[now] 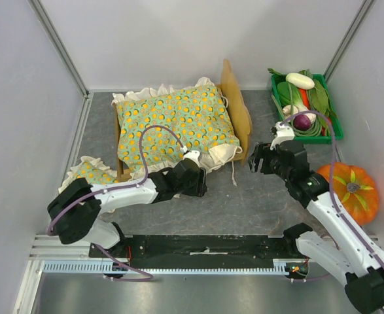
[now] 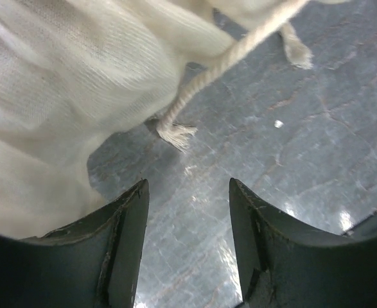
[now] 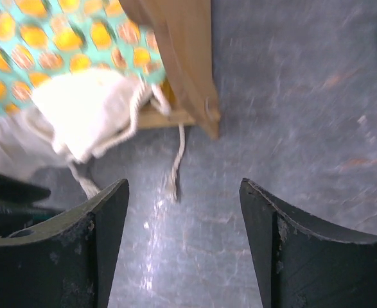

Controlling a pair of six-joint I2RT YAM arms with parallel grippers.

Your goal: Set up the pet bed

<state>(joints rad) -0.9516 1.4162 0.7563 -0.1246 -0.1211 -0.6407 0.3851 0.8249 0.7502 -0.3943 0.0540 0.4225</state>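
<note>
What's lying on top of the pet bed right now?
A green orange-dotted cushion covers the pet bed; mostly its wooden headboard shows. The base beneath is hidden.

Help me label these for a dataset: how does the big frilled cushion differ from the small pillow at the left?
The cushion is far larger than the pillow. The cushion lies on the pet bed; the pillow lies on the table beside it. The pillow is partly hidden by the left arm; the cushion is mostly in view. Both share green orange-dotted fabric with cream frills.
</note>
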